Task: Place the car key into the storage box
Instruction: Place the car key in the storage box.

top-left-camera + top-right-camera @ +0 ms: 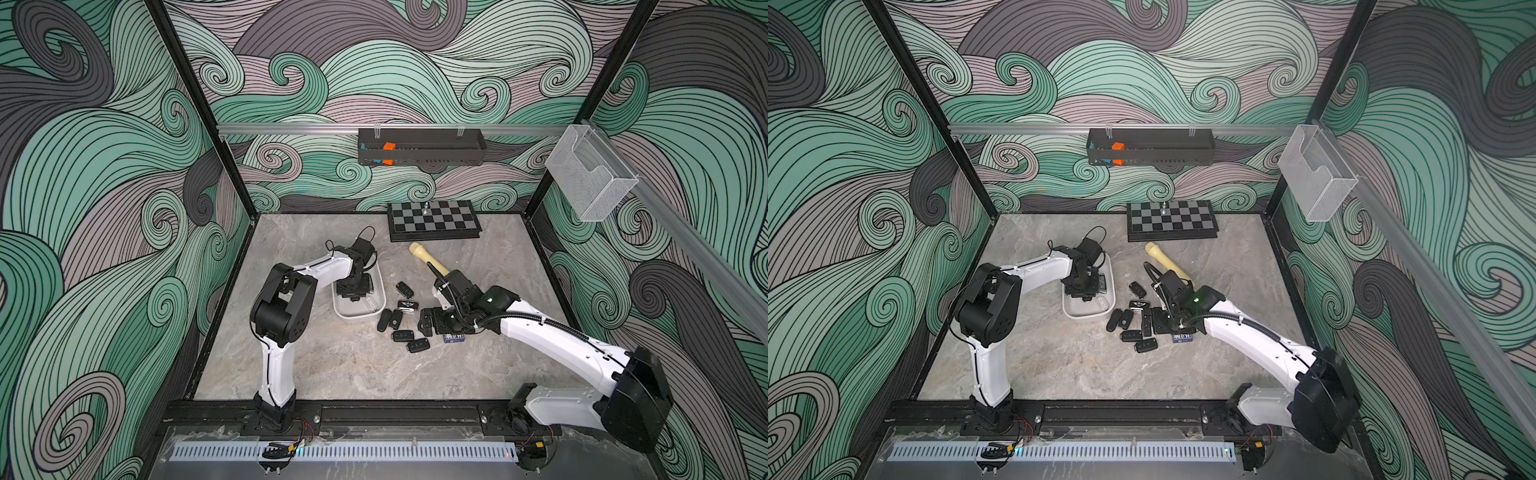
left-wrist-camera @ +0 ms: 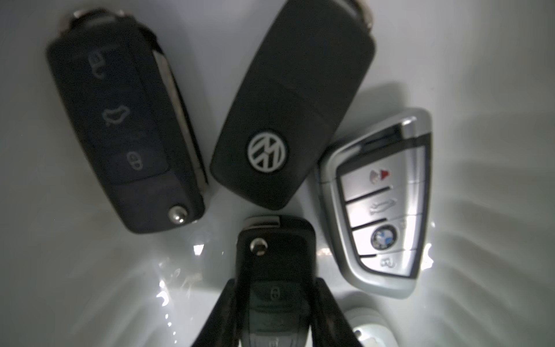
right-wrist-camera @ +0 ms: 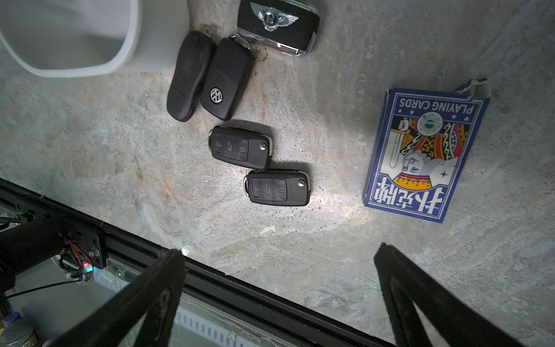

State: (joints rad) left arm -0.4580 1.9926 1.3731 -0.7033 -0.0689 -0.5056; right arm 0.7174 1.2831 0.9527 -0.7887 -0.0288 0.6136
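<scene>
**A:** Entry one, left claw (image 2: 274,288)?

**B:** Clenched on a black car key (image 2: 274,252), down inside the storage box (image 1: 360,316). The key's long axis runs straight out along the claw, and its round-button end pokes past the fingertips (image 2: 225,303).

**A:** Resting on the box floor, or hanging?

**B:** Cannot tell from here. Ahead of it, flat on the white floor, are a black three-button key (image 2: 126,120), a black badge-up key (image 2: 288,114) and a silver key (image 2: 378,204). The held key points at the near end of the badge-up one.

**A:** Entry two, right claw (image 3: 279,249)?

**B:** Released, jaws wide, nothing in them. It hangs over the bench (image 1: 332,365) to the right of the box, near the loose keys (image 3: 240,147) and a pack of playing cards (image 3: 423,153).

**A:** Which arm is nearer the job?

**B:** The left, plainly, since its key is already within the walls. I judge that letting go is all that remains for this one.
</scene>
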